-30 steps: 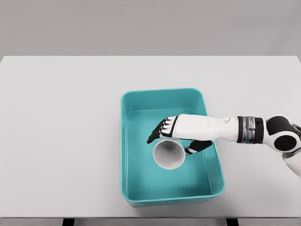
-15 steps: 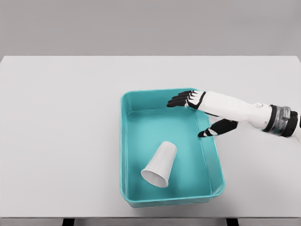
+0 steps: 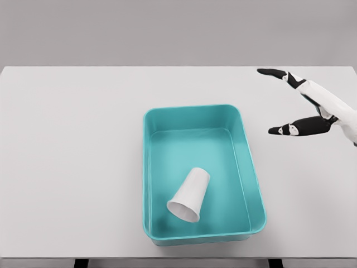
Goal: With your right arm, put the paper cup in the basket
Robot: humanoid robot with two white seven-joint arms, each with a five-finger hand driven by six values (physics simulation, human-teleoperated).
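A white paper cup (image 3: 190,195) lies on its side on the floor of the teal basket (image 3: 149,167), its open mouth pointing toward the front left. My right hand (image 3: 274,100) hovers over the table to the right of the basket, well away from the cup. Its fingers (image 3: 273,72) are spread and hold nothing. The left arm does not show.
The white table (image 3: 72,156) stretches around the basket. Its front edge runs along the bottom of the view.
The right hand let go of the cup, which dropped onto its side in the basket. The hand then drew up and away to the right, out past the basket's rim.
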